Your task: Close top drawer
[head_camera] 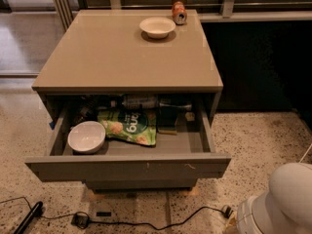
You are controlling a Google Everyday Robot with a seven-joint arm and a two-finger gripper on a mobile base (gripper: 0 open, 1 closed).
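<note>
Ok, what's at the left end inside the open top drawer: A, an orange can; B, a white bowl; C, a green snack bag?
B: a white bowl sits at the left of the top drawer, the green snack bag to its right. The gripper is out of view; only a white robot part shows at lower right.

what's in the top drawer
In the top drawer: a white bowl, a green snack bag, a dark packet; the rear, under the cabinet top, is too shadowed; gripper not in view, robot body bottom right.

arm [286,203]: white, bulky, bottom-right corner | gripper: out of view
</note>
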